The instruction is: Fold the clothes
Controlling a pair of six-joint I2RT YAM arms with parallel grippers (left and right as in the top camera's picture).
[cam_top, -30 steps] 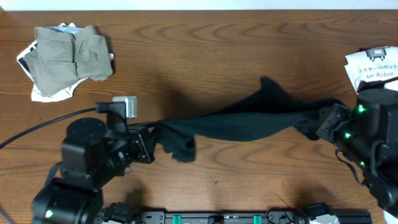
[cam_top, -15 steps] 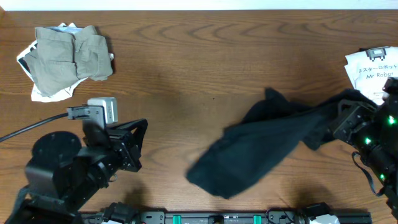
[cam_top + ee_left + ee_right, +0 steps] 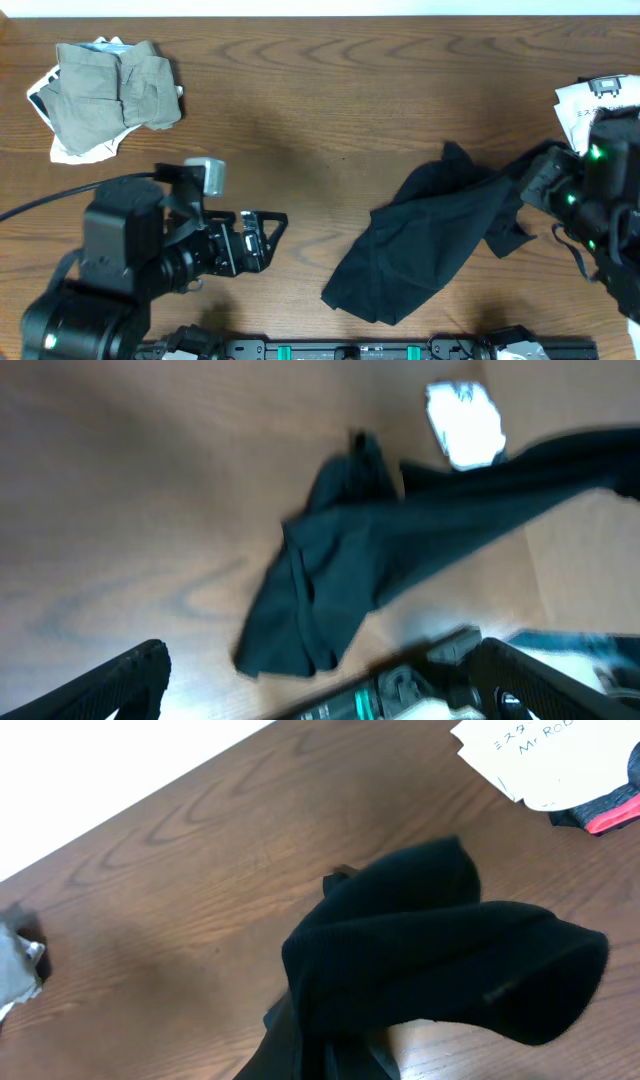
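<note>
Overhead shows the left end effector (image 3: pixel 268 238) spread wide and empty, the right end effector (image 3: pixel 535 182) clamped on the black shirt (image 3: pixel 430 240).

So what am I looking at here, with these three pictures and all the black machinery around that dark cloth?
These are two robot arms at a wooden table, and each ends in a two-finger gripper. One picture comes from a camera fixed above the table; the other two come from small cameras on the arms' wrists, so they look along the fingers. The left gripper is open and holds nothing. The right gripper is shut on one end of a black shirt, whose other end lies crumpled on the wood. At the far left corner sits a khaki-grey garment, folded, on top of a white printed one. At the right edge lies another white printed piece.
</note>
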